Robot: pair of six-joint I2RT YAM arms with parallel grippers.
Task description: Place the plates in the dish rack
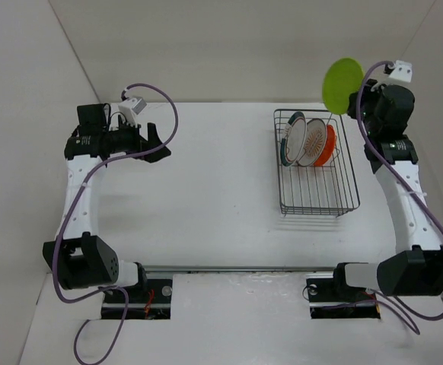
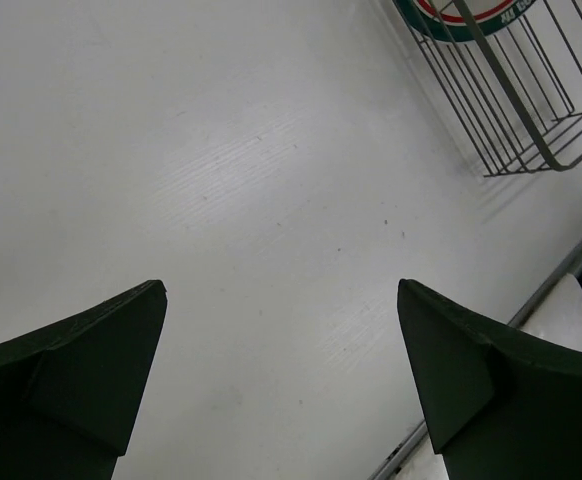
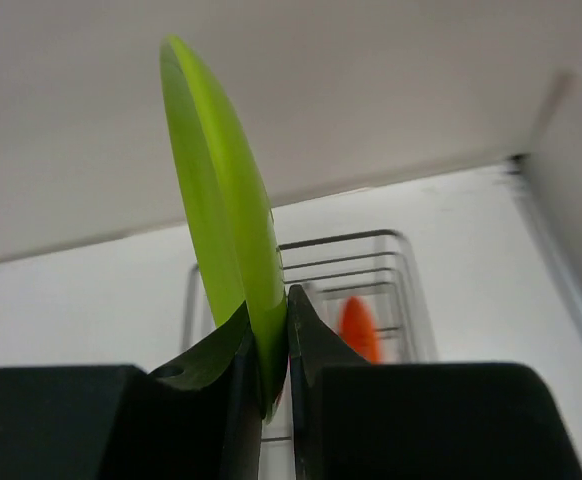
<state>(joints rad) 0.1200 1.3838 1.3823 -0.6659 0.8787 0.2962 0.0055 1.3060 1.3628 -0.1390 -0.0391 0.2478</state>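
Though thin, smooth round lime-green plate (image 3: 226, 220)

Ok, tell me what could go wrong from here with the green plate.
1. The right gripper pinches the lime-green plate only at its rim, held upright in the air; it could slip or swing on the way down.
2. The orange plate leans in the dish rack on the side nearest the held plate; lowering might knock it or catch the wires.
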